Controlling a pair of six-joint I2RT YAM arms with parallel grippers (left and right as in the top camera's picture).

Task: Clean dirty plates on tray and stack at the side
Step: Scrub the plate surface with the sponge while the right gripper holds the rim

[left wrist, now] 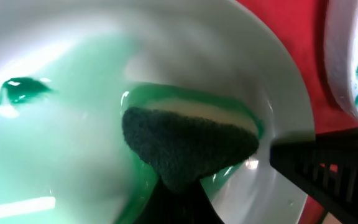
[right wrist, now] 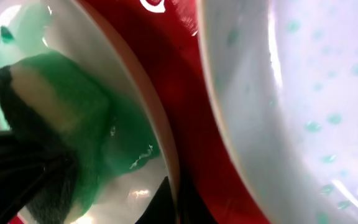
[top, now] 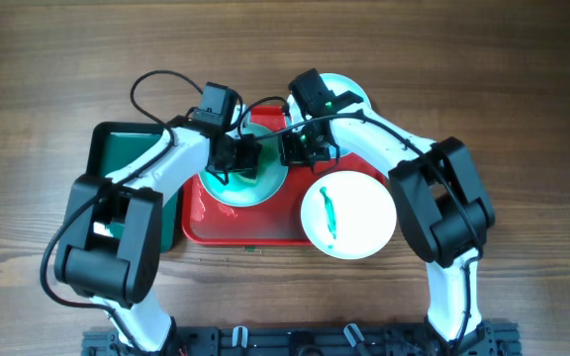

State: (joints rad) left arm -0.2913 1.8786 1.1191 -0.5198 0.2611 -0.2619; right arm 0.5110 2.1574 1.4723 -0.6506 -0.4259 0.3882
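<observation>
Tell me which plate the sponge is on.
The left plate on the tray, with the sponge pressed into its green smear. The front-right plate and the back plate have no sponge.

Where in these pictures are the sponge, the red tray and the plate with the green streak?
sponge point(left wrist: 188, 149): left wrist view, its dark scouring face.
red tray point(top: 228, 223): overhead view, bare floor near the front rim.
plate with the green streak point(top: 364, 213): overhead view, white centre beside the streak.
</observation>
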